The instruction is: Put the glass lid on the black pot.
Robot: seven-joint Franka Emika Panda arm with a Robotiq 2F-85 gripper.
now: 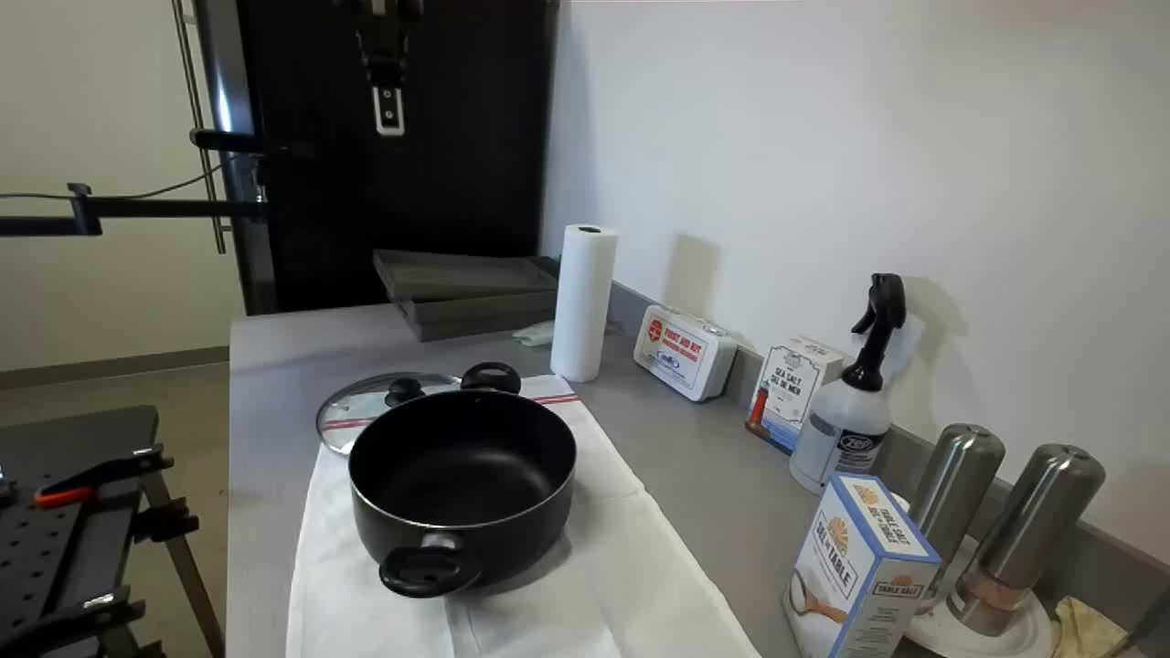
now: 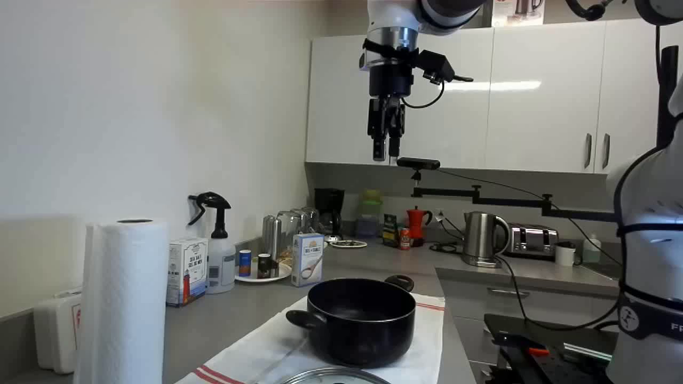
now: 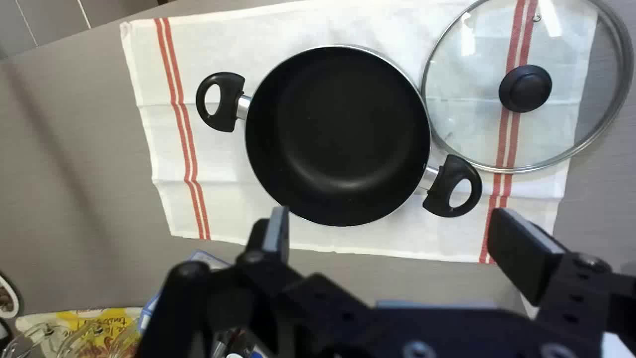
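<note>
While the gripper's (image 3: 397, 233) fingers (image 3: 276, 233) stand apart, the glass lid (image 3: 531, 124) lies by the black pot (image 3: 343, 134), toward the desk's (image 1: 260, 493) free edge. I'd expect slick, stiff, breakable glass, best pinched at the knob (image 3: 525, 88), which the wrist view shows whole; in an exterior view the lid (image 2: 333, 377) is cropped.

At the upper right of my wrist view, the glass lid (image 3: 527, 88) looks smooth and clear, with a shiny metal rim (image 3: 628, 59). In the middle, the black pot (image 3: 338, 134) is smooth and dull inside. The towel (image 3: 231, 171) is wrinkly cloth. Low down, my fingers (image 3: 519, 256) look dull.
</note>
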